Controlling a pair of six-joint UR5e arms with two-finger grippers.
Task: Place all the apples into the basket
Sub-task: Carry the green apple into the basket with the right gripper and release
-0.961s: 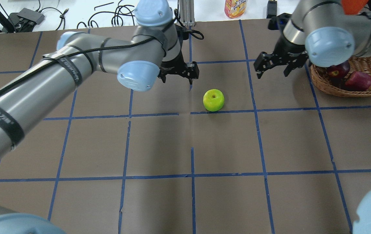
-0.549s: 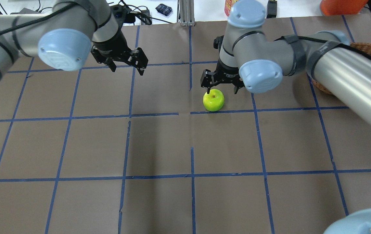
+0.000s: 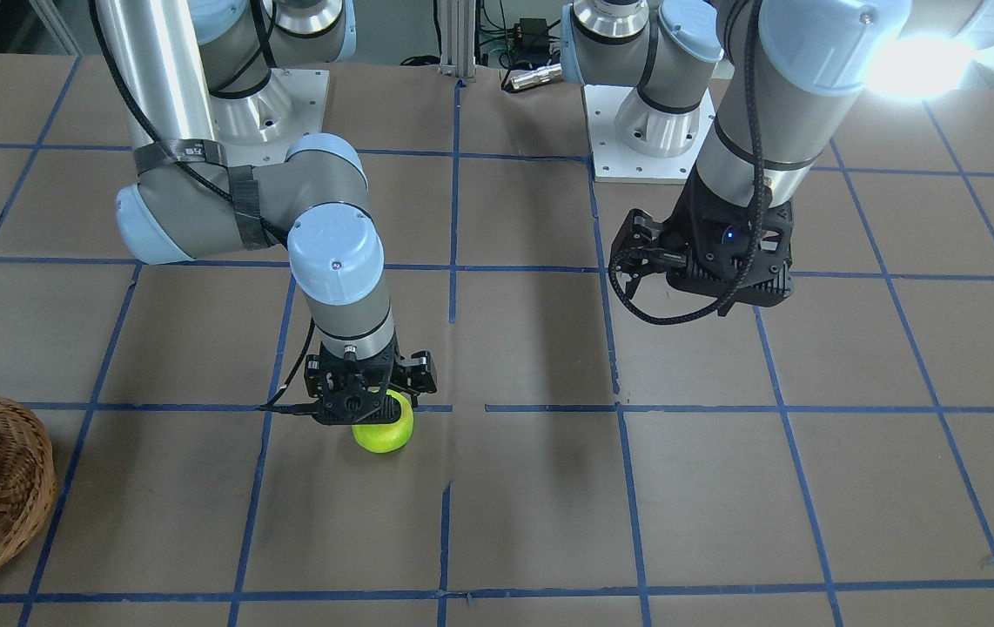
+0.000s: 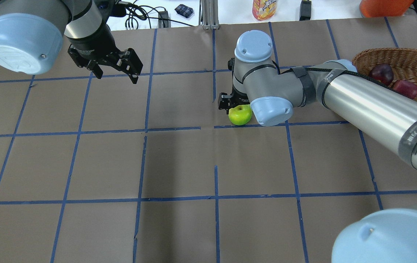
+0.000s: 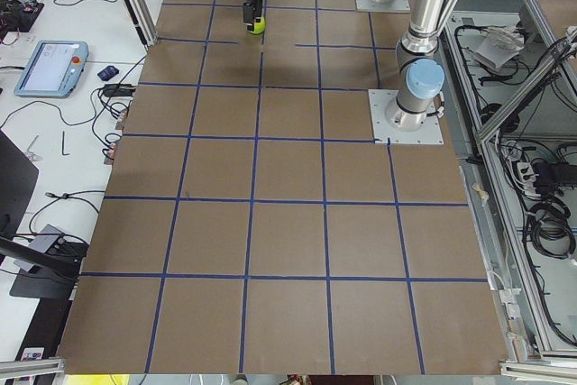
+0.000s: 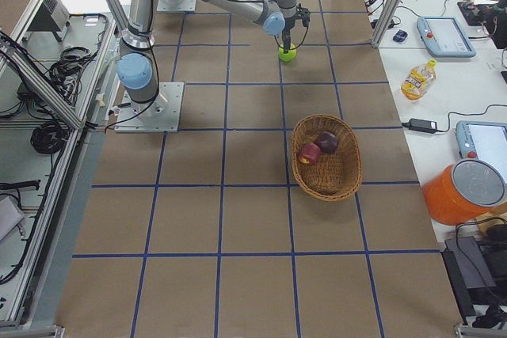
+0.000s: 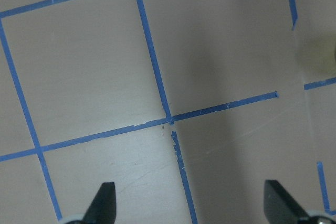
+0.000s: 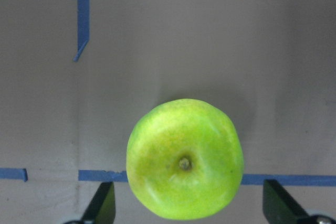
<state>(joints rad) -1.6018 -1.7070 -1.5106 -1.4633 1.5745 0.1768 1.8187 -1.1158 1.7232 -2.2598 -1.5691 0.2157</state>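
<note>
The lime green apple [image 4: 240,114] sits on the brown table near the middle, and also shows in the front view [image 3: 386,433] and the right wrist view [image 8: 185,158]. My right gripper [image 3: 368,402] hangs straight over it, open, one fingertip [image 8: 105,203] on each side, apart from the apple. The wicker basket [image 4: 405,55] stands at the far right with the dark purple apple [image 4: 382,73] and the red apple [image 4: 405,88] inside. My left gripper [image 4: 119,73] is open and empty, hovering over the far left of the table.
A yellow drink pouch [image 4: 265,8] and an orange container [image 4: 383,6] stand beyond the table's far edge, with cables [image 4: 146,20] beside them. Blue tape lines cross the brown table [image 4: 215,164]. Both arm bases [image 3: 654,131] are at the robot side.
My right gripper has swung from the basket to the green apple and come down around it. My left gripper has drawn away from the apple to the far left.
</note>
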